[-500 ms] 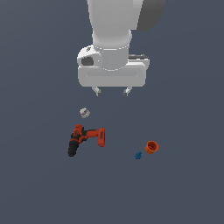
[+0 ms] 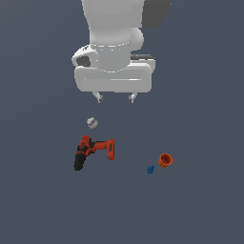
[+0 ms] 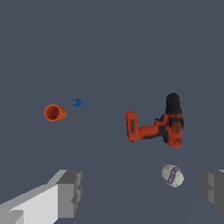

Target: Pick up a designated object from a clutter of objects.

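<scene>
Exterior view: four loose things
Orange cup (image 2: 165, 160): one
Blue piece (image 2: 150, 169): one
Drill (image 2: 93, 151): one
Grey-white ball (image 2: 92, 123): one
Gripper (image 2: 116, 98): fingers wide apart, holding nothing

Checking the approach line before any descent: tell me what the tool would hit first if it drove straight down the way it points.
Probably bare floor. The tool hangs open above the clutter; the small grey-white ball lies nearest its line, seemingly just inside one finger in the wrist view, though depth is unclear. The orange cup sits well aside.
</scene>
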### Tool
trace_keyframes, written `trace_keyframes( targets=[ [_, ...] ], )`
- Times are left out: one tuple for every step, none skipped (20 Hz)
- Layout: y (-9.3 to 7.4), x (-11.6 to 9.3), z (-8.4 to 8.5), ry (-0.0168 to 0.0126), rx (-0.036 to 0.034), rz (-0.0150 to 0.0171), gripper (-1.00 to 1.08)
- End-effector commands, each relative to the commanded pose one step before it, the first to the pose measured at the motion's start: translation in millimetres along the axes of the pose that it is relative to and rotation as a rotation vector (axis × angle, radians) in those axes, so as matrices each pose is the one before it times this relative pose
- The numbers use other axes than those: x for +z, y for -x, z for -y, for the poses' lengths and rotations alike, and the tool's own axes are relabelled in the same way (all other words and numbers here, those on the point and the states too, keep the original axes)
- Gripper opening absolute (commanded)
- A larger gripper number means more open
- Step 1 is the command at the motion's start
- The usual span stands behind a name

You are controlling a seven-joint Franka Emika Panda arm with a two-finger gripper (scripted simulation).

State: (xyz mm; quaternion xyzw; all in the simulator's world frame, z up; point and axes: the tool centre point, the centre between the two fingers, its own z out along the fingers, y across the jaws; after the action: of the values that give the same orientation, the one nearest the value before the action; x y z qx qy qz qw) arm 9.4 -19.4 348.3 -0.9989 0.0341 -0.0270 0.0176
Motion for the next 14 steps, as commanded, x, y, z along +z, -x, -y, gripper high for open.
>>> trace_keyframes(
  targets=[
    [-1.31, -2.81, -3.76, -0.00322, 0.00625, -0.00608, 1.00],
    [0.22, 0.40, 0.57, 0.00043, -0.00095, 0.00091, 1.00],
    [-0.01, 0.89, 1.02, 0.00078, -0.00189, 0.00124, 1.00],
    [-0.52, 0.99, 0.80, 0.00064, -0.00177, 0.00051, 1.00],
    [-0.92, 1.30, 0.96, 0.00075, -0.00225, 0.00031, 1.00],
    [-1.22, 1.71, 1.28, 0.00098, -0.00299, 0.00037, 1.00],
    [-1.45, 2.17, 1.65, 0.00124, -0.00379, 0.00059, 1.00],
    [-1.68, 2.64, 2.07, 0.00151, -0.00467, 0.00083, 1.00],
    [-1.91, 3.10, 2.43, 0.00173, -0.00546, 0.00103, 1.00],
    [-2.14, 3.55, 2.83, 0.00195, -0.00629, 0.00120, 1.00],
    [-2.36, 3.98, 3.15, 0.00209, -0.00698, 0.00130, 1.00],
    [-2.60, 4.42, 3.50, 0.00223, -0.00774, 0.00138, 1.00],
    [-2.83, 4.86, 3.85, 0.00233, -0.00846, 0.00145, 1.00],
    [-3.02, 5.31, 4.23, 0.00243, -0.00923, 0.00155, 1.00]
  ],
)
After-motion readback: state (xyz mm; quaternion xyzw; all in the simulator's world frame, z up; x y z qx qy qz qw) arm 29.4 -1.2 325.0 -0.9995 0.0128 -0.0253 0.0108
